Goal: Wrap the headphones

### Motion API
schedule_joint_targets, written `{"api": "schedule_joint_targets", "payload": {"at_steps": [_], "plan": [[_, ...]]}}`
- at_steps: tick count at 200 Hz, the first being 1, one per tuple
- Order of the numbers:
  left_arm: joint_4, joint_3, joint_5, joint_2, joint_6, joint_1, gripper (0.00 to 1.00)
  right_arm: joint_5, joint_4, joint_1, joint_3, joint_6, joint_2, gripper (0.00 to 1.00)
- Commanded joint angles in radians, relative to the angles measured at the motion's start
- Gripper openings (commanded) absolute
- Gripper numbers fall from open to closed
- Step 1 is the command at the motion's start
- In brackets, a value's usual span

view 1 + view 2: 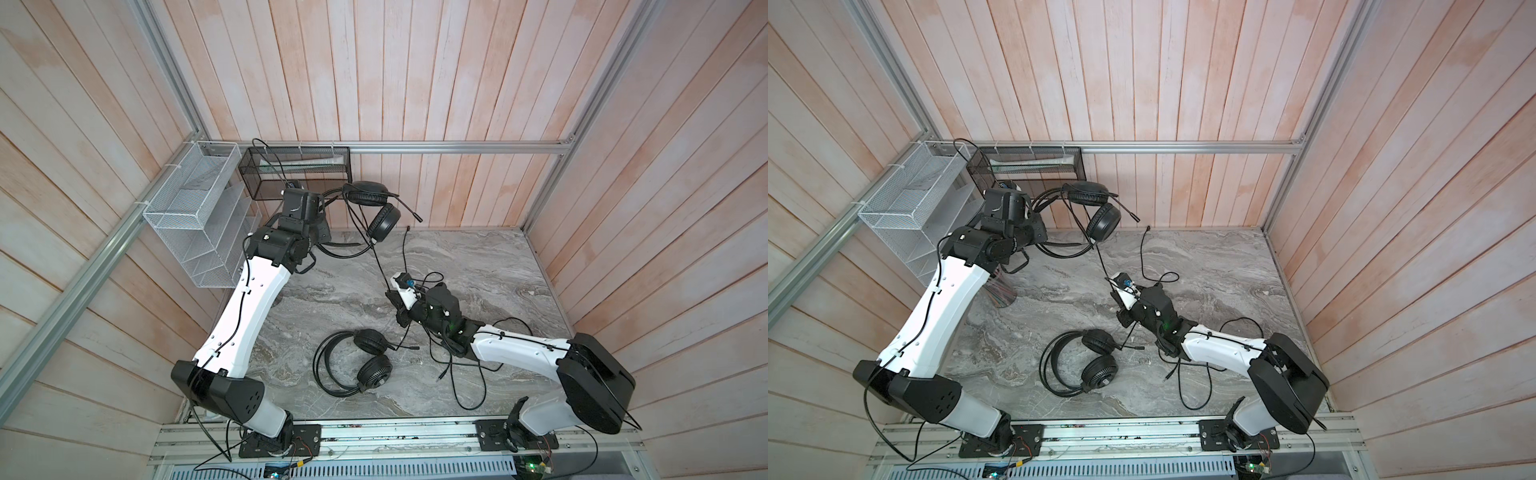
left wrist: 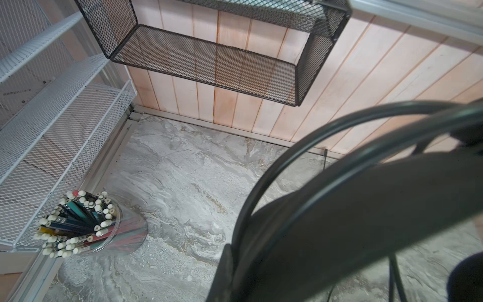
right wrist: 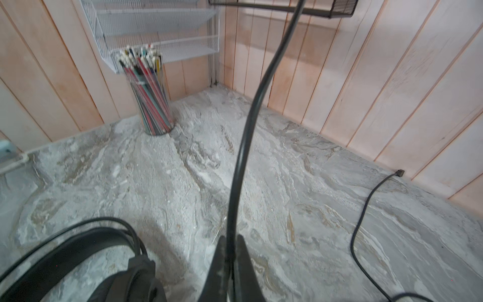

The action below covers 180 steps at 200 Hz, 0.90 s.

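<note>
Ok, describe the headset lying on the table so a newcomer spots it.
Start at the grey marble table. Near its front edge, between the left arm base and right arm base, lies a black headset. Unlike its twin, raised near the back wall, it lies flat.

Soft, even overhead light, bright scene; only faint, diffuse shadows on the marble tabletop (image 1: 498, 257). Both top views sharp, plank walls (image 1: 415, 83) splay toward edges. Wrist views: headphones (image 2: 366, 209) and cable (image 3: 241, 157) close to lens blurred, corners stretched.
</note>
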Motion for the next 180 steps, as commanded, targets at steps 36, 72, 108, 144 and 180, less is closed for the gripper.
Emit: {"api": "schedule_joint_targets", "payload": {"at_steps": [36, 72, 108, 144, 180], "plan": [[0.127, -0.046, -0.044, 0.041, -0.046, 0.014, 0.0, 0.138, -0.28, 0.102, 0.1, -0.114, -0.05, 0.0], [0.166, -0.199, -0.064, 0.024, -0.023, 0.013, 0.0, 0.24, -0.37, 0.134, 0.186, -0.147, -0.115, 0.0], [0.183, -0.33, -0.084, 0.01, -0.006, 0.002, 0.0, 0.31, -0.492, 0.165, 0.295, -0.214, -0.108, 0.0], [0.163, -0.411, -0.125, 0.017, 0.035, -0.09, 0.0, 0.502, -0.483, 0.177, 0.343, -0.308, -0.104, 0.0], [0.14, -0.481, -0.101, 0.003, 0.055, -0.15, 0.0, 0.683, -0.388, 0.176, 0.364, -0.409, -0.08, 0.0]]}}
